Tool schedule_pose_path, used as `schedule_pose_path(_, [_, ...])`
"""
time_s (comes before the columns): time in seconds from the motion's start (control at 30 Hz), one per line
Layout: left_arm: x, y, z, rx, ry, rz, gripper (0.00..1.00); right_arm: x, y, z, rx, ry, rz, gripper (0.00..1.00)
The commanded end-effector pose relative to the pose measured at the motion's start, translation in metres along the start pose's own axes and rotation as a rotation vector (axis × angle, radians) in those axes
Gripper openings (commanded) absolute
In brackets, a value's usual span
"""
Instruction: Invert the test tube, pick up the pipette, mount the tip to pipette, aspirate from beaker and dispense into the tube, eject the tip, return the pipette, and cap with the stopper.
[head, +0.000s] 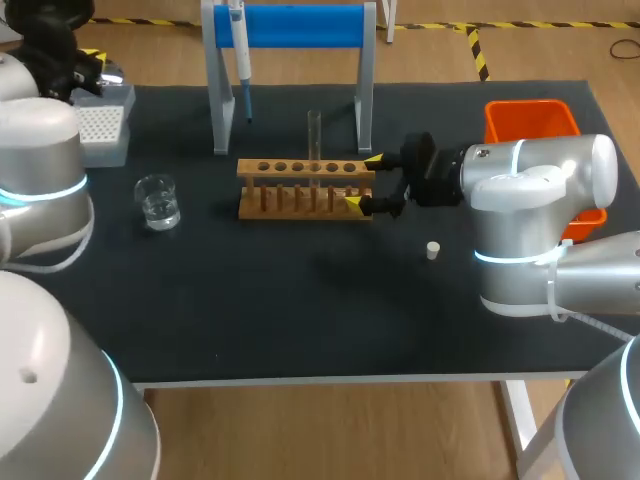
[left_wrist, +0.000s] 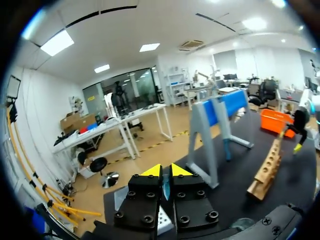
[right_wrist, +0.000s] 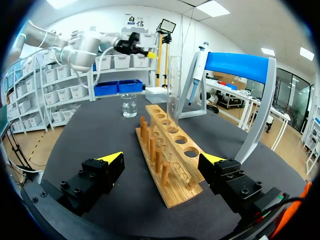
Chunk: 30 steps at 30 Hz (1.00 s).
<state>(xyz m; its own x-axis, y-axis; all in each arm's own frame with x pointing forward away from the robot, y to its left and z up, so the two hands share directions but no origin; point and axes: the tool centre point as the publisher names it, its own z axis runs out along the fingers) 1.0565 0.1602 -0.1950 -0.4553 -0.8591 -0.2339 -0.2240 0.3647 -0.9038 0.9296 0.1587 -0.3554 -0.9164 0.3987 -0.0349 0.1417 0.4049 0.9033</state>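
R gripper (spread) at 1 rack w/ 1 tube; 1 beaker

Right tool spread, left tool closed

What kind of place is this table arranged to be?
Probably a chemistry-lab bench for robots: a wooden rack holding a test tube, a beaker of clear liquid, a pipette on a blue stand.

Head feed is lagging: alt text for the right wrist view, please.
The open right gripper sits either side of the near end of the wooden rack. A glass test tube stands upright in it; a beaker sits beyond.
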Motion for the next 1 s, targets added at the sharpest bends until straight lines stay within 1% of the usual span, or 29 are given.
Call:
schedule_pose_path(0.03, [0.023, -0.012, -0.102, -0.055, 0.186, 0.028, 0.00, 0.000, 0.000, -0.001, 0.001, 0.002, 0.000, 1.00])
schedule_pose_path(0.1, [0.039, -0.017, -0.124, -0.046, 0.291, 0.050, 0.00, 0.000, 0.000, -0.001, 0.001, 0.002, 0.000, 1.00])
schedule_pose_path(0.83, [0.039, -0.017, -0.124, -0.046, 0.291, 0.050, 0.00, 0.000, 0.000, -0.001, 0.001, 0.002, 0.000, 1.00])
schedule_pose_path(0.9, [0.057, -0.025, -0.131, -0.053, 0.338, 0.089, 0.00, 0.000, 0.000, -0.001, 0.001, 0.002, 0.000, 1.00])
schedule_pose_path(1.0, [0.087, -0.039, -0.143, -0.038, 0.407, 0.111, 0.00, 0.000, 0.000, -0.001, 0.001, 0.002, 0.000, 1.00])
